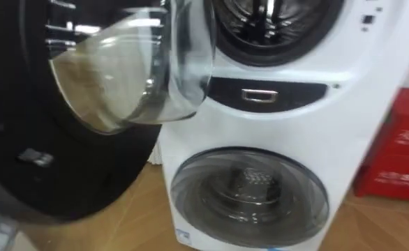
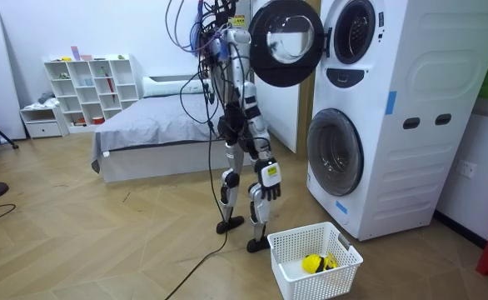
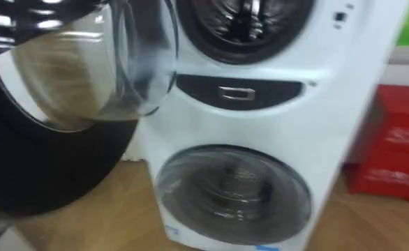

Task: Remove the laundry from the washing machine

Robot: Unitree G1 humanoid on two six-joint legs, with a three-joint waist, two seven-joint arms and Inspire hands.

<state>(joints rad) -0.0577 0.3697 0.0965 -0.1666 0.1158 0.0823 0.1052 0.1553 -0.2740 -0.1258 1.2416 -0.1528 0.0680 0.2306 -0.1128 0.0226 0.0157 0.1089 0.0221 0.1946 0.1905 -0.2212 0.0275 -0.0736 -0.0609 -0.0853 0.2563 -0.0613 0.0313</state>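
My right hand [image 2: 270,185] hangs by my thigh; its fingers I cannot tell. The open door [image 1: 121,77] is upper left. The clothes lie in the white basket on the floor. They should be soft, light and floppy, so I'd pinch a bunched fold.

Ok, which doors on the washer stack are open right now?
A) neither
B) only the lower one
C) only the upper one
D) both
C: the upper door is swung wide out from its drum opening, while the lower door sits shut, flush against the machine's front.
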